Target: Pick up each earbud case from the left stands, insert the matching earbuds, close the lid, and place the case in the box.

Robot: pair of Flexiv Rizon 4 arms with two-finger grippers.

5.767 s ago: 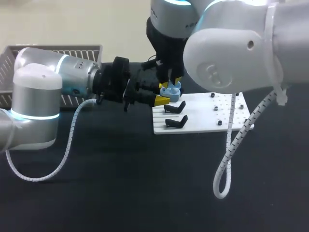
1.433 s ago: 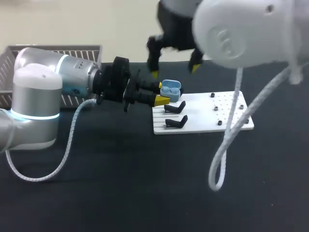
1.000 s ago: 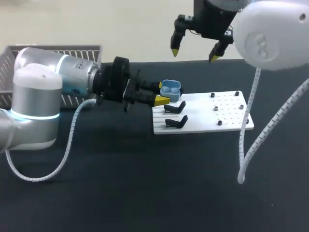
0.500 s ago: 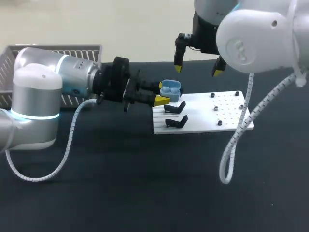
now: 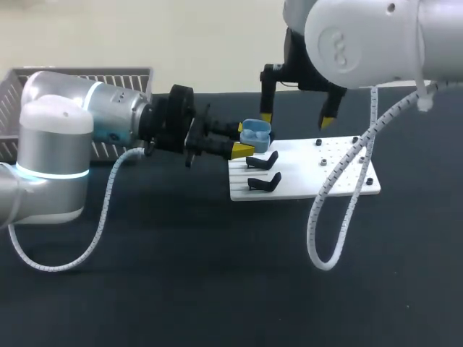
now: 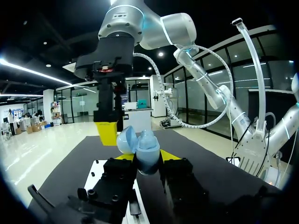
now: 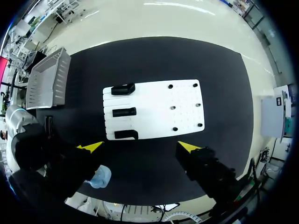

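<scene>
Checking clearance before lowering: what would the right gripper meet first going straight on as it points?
The right gripper would likely meet the white board, on its bare part beside the stands; depth is unclear.

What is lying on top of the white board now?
Three black stands along one edge of the white board, and small black pegs further along. In the head view, the blue case in the left gripper covers the third stand.

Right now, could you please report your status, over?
Left gripper shut on blue earbud case, lid open, near the black stands. Right gripper open over the white board, clear of case.
</scene>
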